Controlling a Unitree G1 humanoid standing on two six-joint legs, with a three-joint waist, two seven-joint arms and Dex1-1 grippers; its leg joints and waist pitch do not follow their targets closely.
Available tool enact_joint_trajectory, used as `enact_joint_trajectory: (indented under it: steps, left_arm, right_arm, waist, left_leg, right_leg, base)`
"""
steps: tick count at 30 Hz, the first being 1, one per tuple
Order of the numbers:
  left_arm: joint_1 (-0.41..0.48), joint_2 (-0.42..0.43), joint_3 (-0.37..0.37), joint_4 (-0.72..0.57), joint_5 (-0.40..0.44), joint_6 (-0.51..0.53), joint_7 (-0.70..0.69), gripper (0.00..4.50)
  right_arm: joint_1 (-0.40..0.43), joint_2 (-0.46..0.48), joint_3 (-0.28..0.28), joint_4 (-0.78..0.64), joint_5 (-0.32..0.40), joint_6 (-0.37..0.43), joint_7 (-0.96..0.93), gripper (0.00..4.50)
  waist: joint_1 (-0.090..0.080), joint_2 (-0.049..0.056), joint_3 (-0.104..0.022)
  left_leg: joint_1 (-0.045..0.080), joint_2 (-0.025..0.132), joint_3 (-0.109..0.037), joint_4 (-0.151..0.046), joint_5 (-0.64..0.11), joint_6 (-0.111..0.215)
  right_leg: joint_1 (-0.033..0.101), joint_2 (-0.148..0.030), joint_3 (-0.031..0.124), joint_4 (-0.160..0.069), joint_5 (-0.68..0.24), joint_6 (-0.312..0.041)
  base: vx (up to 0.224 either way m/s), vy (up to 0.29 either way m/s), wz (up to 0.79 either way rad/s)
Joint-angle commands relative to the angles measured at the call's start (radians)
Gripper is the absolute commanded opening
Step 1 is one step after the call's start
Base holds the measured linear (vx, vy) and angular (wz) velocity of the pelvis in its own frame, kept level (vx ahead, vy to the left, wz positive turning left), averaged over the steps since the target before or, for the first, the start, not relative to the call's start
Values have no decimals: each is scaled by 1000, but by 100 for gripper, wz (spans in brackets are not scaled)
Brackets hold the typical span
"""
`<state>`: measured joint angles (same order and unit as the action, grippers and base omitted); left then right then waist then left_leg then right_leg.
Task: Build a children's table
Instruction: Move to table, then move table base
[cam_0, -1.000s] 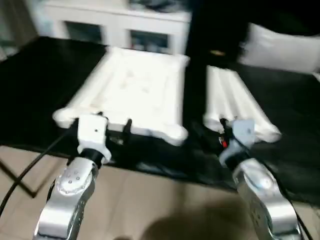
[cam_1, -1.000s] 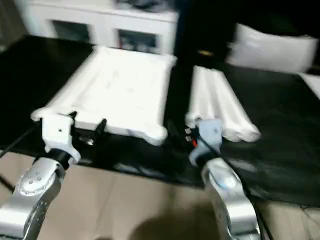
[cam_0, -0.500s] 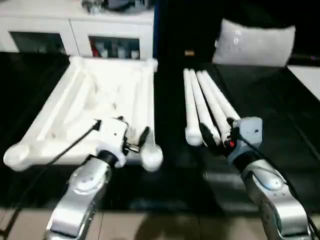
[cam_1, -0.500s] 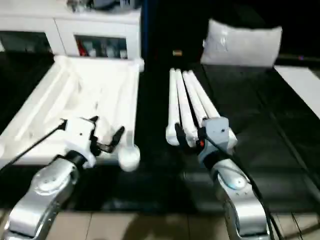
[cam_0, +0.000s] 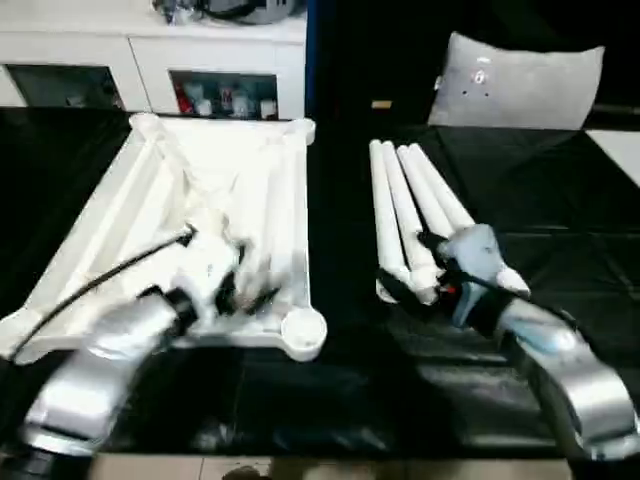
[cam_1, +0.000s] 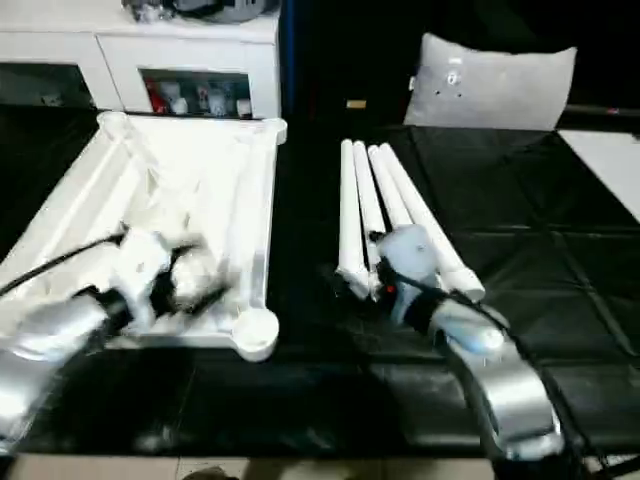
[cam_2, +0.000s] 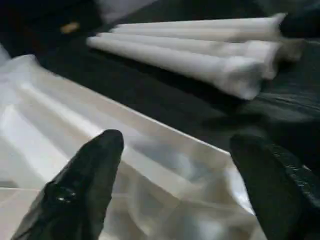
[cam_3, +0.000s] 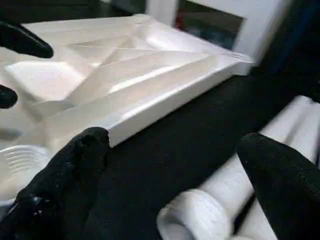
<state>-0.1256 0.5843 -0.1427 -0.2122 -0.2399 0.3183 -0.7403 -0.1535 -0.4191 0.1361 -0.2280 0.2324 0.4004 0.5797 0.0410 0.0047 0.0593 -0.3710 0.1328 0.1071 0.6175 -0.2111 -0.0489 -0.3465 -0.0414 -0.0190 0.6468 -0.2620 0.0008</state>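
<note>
Tabletop (cam_0: 180, 200): white, ribbed underside up, lying on the black surface (cam_0: 560, 200) to the robot's left; a round corner socket (cam_0: 303, 330) at its near right corner.
Legs (cam_0: 410, 215): four tapered tubes bundled side by side, right of the tabletop.
Left gripper (cam_2: 175, 185): fingers spread, over the tabletop's near edge.
Right gripper (cam_3: 170, 175): fingers spread, above the legs' near ends.
Cabinet (cam_0: 150, 60): behind the tabletop.

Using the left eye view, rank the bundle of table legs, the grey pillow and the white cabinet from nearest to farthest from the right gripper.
1. Bundle of table legs: right at the right gripper, on the black surface.
2. Grey pillow: beyond the legs, at the back right.
3. White cabinet: farthest, across at the back left, behind the tabletop.
</note>
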Motion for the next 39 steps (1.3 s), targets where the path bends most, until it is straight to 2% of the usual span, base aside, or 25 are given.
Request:
enact_joint_trajectory:
  steps: [1,2,4,5,7,10,11,14,18,21,22,26,27,30,33,35,37,39]
  left_arm:
    - [-15,43,-25,5,-10,-2,-97,353]
    - [-22,65,-31,11,-16,0,-135,343]
    - [-47,119,-55,31,-10,12,-202,328]
    - [-64,150,-71,46,1,14,-234,328]
    - [-77,160,-78,63,8,9,-254,301]
    - [-111,178,-99,121,51,-44,-294,290]
    - [-128,183,-108,146,66,-65,-315,271]
    - [-151,197,-134,171,67,-79,-371,251]
    - [-155,207,-154,169,64,-60,-406,216]
    - [-166,202,-161,186,80,-67,-404,206]
    - [-174,197,-165,204,91,-77,-405,206]
    - [-190,186,-183,244,126,-107,-403,168]
    - [-190,186,-184,245,126,-107,-403,148]
    - [-200,178,-200,272,151,-122,-395,127]
    - [-206,171,-208,287,161,-130,-393,115]
    - [-210,163,-212,304,173,-140,-396,89]
    - [-211,161,-214,310,177,-143,-396,83]
    - [-208,157,-221,318,184,-137,-398,66]
  right_arm:
    - [-13,-24,22,1,13,9,54,450]
    - [-15,-33,29,-2,16,14,76,450]
    - [-14,-58,45,-14,26,29,123,450]
    - [-11,-71,53,-22,35,40,149,450]
    - [-10,-80,60,-27,39,46,163,450]
    - [-6,-97,79,-36,39,53,188,450]
    - [-5,-101,87,-40,36,53,196,450]
    - [2,-105,94,-48,37,60,210,450]
    - [17,-113,102,-59,31,59,214,450]
    - [23,-117,106,-66,30,61,215,450]
    - [26,-117,107,-68,29,62,213,450]
    - [38,-119,107,-80,25,66,212,450]
    - [38,-119,107,-80,25,66,212,450]
    - [37,-118,108,-82,26,73,209,450]
    - [39,-119,108,-86,28,78,209,450]
    - [45,-124,108,-96,32,83,215,450]
    - [48,-129,109,-101,34,85,221,450]
    - [55,-140,104,-108,42,90,233,450]
  waist:
    - [6,7,-26]
    - [10,6,-29]
    - [14,7,-31]
    - [21,11,-34]
    - [23,10,-37]
    - [25,10,-42]
    - [26,14,-46]
    - [27,15,-51]
    - [28,18,-53]
    - [28,16,-52]
    - [29,19,-51]
    - [30,19,-51]
    - [30,20,-52]
    - [30,25,-52]
    - [33,22,-54]
    - [36,28,-55]
    - [39,25,-56]
    - [42,28,-55]
  left_leg:
    - [22,79,-22,-104,-392,-29]
    - [18,80,-17,-105,-365,-25]
    - [17,81,-14,-106,-332,-19]
    - [21,81,-9,-105,-304,-11]
    - [18,82,-7,-105,-281,-8]
    - [16,84,-3,-102,-240,1]
    - [17,83,-1,-100,-212,5]
    - [14,83,1,-96,-166,19]
    - [16,85,5,-96,-165,22]
    - [16,86,9,-96,-171,22]
    - [17,86,8,-98,-180,20]
    - [19,90,9,-101,-215,6]
    - [21,90,9,-101,-214,5]
    - [21,90,9,-101,-213,2]
    - [20,90,10,-99,-196,4]
    - [21,90,10,-97,-190,4]
    - [20,91,11,-97,-188,6]
    - [21,91,12,-97,-194,5]
  right_leg:
    - [7,-101,51,-102,-311,-187]
    - [10,-103,53,-103,-321,-178]
    - [7,-101,54,-101,-295,-175]
    - [3,-98,53,-98,-247,-180]
    - [6,-99,52,-92,-203,-190]
    - [9,-101,50,-87,-129,-209]
    - [10,-98,49,-83,-62,-215]
    - [16,-99,47,-75,35,-229]
    - [18,-101,45,-74,51,-245]
    - [18,-101,46,-76,44,-251]
    - [18,-101,46,-77,23,-251]
    - [17,-102,48,-83,-33,-245]
    - [16,-102,48,-81,-29,-245]
    - [15,-101,48,-81,-17,-245]
    - [18,-102,48,-79,14,-251]
    - [17,-102,48,-77,29,-252]
    - [18,-102,48,-77,35,-252]
    - [18,-103,49,-79,26,-251]
  base:
    - [-56,19,-1]
    - [0,0,0]
    - [0,0,0]
    - [0,0,0]
    - [0,0,0]
    - [0,0,0]
    - [0,0,0]
    - [0,0,0]
    - [0,0,0]
    - [0,0,0]
    - [0,0,0]
    - [0,0,0]
    - [0,0,0]
    - [0,0,0]
    - [0,0,0]
    - [0,0,0]
    - [0,0,0]
    - [0,0,0]
